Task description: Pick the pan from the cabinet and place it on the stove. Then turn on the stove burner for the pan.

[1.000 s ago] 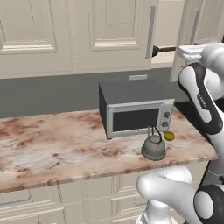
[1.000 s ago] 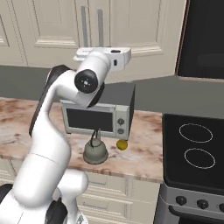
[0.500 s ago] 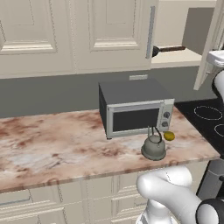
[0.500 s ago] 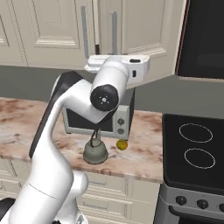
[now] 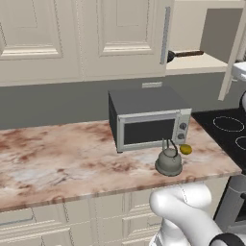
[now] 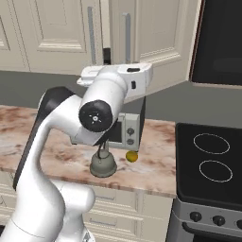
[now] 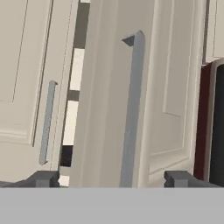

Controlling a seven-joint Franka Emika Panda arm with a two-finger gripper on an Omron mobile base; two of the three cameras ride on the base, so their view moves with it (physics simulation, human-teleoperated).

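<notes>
Marbled counter (image 5: 57, 153) carried a grey microwave (image 5: 149, 120), with a kettle (image 5: 168, 161) just in front and a small yellow item (image 5: 186, 149) beside it. Cabinet shelf (image 5: 197, 62) bore the pan (image 5: 185, 54). Stove (image 6: 212, 156) adjoined the counter.

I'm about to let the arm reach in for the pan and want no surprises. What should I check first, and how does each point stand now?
1. Cabinet door swung open: ok.
2. Pan lying on the cabinet shelf, handle pointing outward: ok.
3. Gripper jaws apart and empty: ok.
4. Gripper clear of the door's bar handle: not ok, it faces the handle closely.
5. Stove rings free for the pan: ok.
6. Kettle and microwave away from the stove: ok.
</notes>
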